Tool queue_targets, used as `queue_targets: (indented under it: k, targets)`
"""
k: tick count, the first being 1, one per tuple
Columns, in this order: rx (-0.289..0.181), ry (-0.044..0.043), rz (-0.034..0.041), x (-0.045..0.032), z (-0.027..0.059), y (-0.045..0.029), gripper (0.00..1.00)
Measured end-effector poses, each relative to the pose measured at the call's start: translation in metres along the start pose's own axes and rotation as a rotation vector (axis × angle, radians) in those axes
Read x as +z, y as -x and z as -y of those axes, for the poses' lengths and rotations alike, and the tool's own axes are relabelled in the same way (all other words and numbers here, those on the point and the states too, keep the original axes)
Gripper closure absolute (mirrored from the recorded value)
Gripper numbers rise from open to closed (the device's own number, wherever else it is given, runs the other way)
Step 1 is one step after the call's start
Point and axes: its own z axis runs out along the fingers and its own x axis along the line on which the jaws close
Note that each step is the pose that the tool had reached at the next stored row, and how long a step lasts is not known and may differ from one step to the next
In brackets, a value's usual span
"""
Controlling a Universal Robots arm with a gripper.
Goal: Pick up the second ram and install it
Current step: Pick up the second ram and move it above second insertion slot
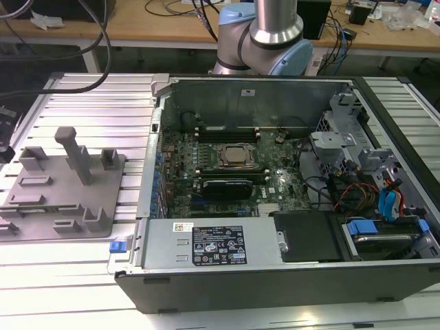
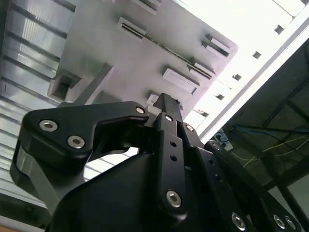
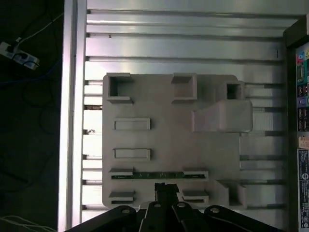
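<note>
- The grey tray [image 1: 103, 199] lies on the ribbed metal worktop [image 1: 89, 110], at the exterior view's left.
- In the first wrist view, the second ram [image 3: 147, 175] stands on its thin edge in that tray. Two small grey blocks hold it up, one at each end.
- The ram looks like a thin green strip. It is probably very light and stiff, like a flat little board.
- It is likely easy to hurt. A hard squeeze or a twist could crack it or harm its chips.
- Its flat sides look smooth, so it may slip if the hold is too soft.
- The best place to take hold seems to be the middle of the top edge, with one pad on each flat side. That way it should hang level and not tip.
- The claw [image 3: 166, 188] hangs over the tray, near the ram and apart from it. Its tips are close together and it holds nothing.
- The claw closes along the ram's length, not across its thin sides.
- The open computer case [image 1: 275, 292] sits at the exterior view's right of the tray. The square processor socket [image 1: 235, 156] is inside it, with long slots beside it.
</note>
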Motion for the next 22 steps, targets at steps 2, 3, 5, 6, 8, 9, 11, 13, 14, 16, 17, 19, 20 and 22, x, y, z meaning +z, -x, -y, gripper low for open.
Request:
queue_targets:
  k: [2,3,5,6,8,9,11,13,14,16,17,19,20,22]
  targets:
    - [-0.079,0.002,-0.0037,0.0004,0.0,0.0,0.92]
    - [-0.113,0.0029,-0.0052,0.0006,0.0,0.0,0.92]
    - [-0.191,0.0049,-0.0087,0.0011,0.0,0.0,0.92]
    - [-0.218,0.0056,-0.01,0.0011,0.0,0.0,0.92]
    - [-0.305,0.0078,-0.0138,0.0015,0.0001,0.0,0.92]
    - [-0.321,0.0083,-0.0145,0.0015,0.0001,-0.0001,0.92]
    - [-0.383,0.0098,-0.0174,0.0016,0.0001,-0.0001,0.92]
    - [-0.426,0.011,-0.0193,0.0017,0.0001,0.0,0.92]
    - [-0.468,0.012,-0.0213,0.0018,0.0001,-0.0001,0.92]
    - [-0.556,0.0143,-0.0252,0.0021,0.0001,-0.0001,0.92]
    - [-0.608,0.0157,-0.0276,0.0023,0.0001,-0.0001,0.92]
    - [-0.647,0.0167,-0.0293,0.0026,0.0001,0.0,0.92]
    - [-0.687,0.0177,-0.0312,0.0029,0.0001,-0.0001,0.92]
    - [-0.76,0.0195,-0.0346,0.0034,0.0002,-0.0001,0.92]
